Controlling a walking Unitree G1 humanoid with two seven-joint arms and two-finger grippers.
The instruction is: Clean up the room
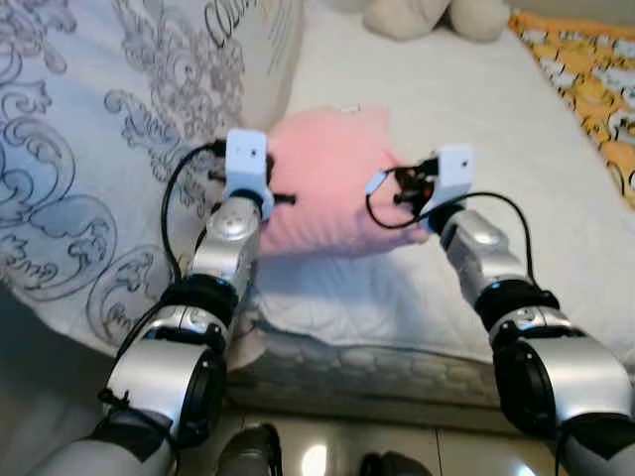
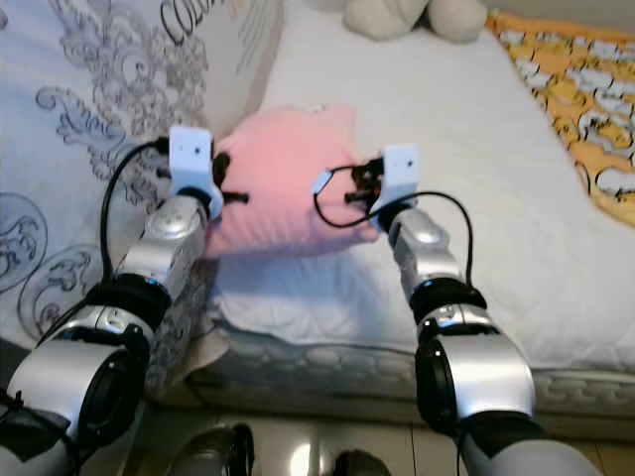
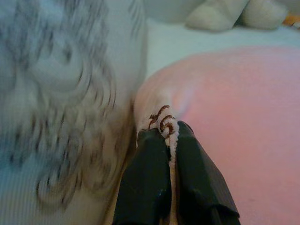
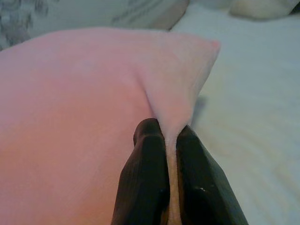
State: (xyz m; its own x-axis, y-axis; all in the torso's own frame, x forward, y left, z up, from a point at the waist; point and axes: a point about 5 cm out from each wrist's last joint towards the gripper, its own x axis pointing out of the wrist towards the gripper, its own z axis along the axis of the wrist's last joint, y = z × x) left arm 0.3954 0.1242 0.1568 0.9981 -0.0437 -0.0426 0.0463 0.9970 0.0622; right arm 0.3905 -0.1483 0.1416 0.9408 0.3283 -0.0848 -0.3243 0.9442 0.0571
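Pink pillow (image 1: 332,178) lying on white bed (image 1: 476,129), near its front edge, held at both sides. Left gripper (image 3: 168,136) at pillow's left edge: black fingers (image 3: 145,183) pressed together on a pinch of pink fabric bearing a small brown curled stitch mark (image 3: 161,123) (seen in left wrist view). Right gripper (image 4: 169,136) at pillow's right side: fingers (image 4: 143,178) likewise clamped on a fold of fabric running up toward pillow's corner (image 4: 212,46). In head views, white wrist housings w/ black cables sitting at pillow's left and right flanks, silver forearms reaching fwd from bottom of frame.

Surroundings: grey-and-white duvet w/ scroll pattern (image 1: 89,169) bunched on bed's left part, touching pillow's left side; cream plush toy (image 1: 427,15) at far end of mattress, well apart from pillow; orange patterned blanket (image 1: 585,89) along bed's right side. Quilted mattress edge (image 1: 377,367) running across lower part of view, glossy tiled floor (image 1: 317,451) below it (robot's dark feet partly visible there, blurred). Pillow's underside contact w/ sheet hidden by arms at both flanks; cannot tell whether resting fully or lifted slightly.
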